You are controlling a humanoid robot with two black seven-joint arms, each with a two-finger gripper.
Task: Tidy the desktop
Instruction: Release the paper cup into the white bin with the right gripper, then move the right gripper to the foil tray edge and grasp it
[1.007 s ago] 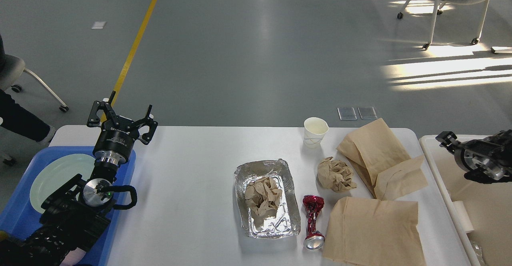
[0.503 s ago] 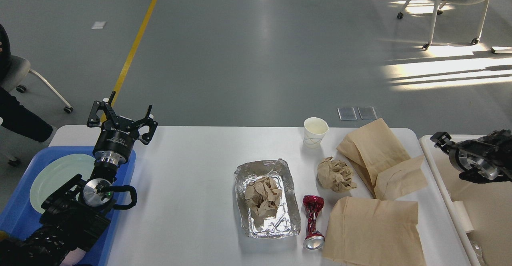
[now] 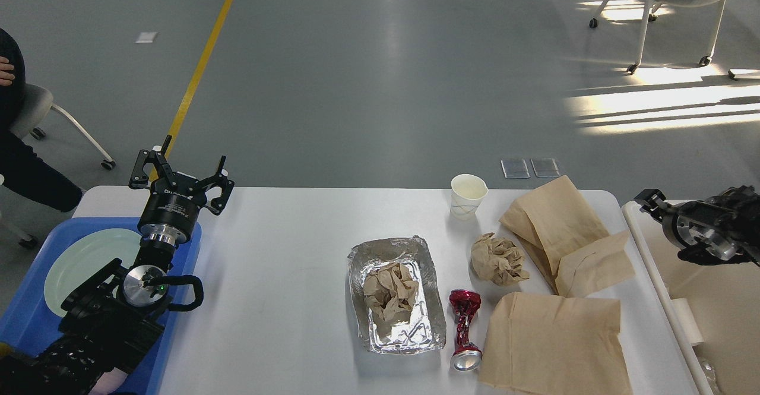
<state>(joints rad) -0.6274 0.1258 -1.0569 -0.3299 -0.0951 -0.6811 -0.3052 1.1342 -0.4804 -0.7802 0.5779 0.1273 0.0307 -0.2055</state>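
Observation:
The white desktop (image 3: 285,264) carries a foil tray (image 3: 362,252) holding a crumpled brown paper wad (image 3: 389,291). Beside it lie a crushed red can (image 3: 464,326), a second paper wad (image 3: 497,258), a white paper cup (image 3: 468,195) and several brown paper bags (image 3: 555,217). My left gripper (image 3: 181,172) is open and empty above the table's back left corner, over the blue tray (image 3: 190,237). My right gripper (image 3: 650,199) is at the far right over the white bin (image 3: 632,214); it is seen end-on and dark, so its fingers cannot be told apart.
The blue tray holds a pale green plate (image 3: 83,264). The white bin holds brown paper (image 3: 718,306). A seated person (image 3: 18,163) is at the far left. A wheeled chair (image 3: 671,3) stands far back right.
My right gripper has moved slightly left over the bin's edge. The person at the left has shifted. My left arm has not moved.

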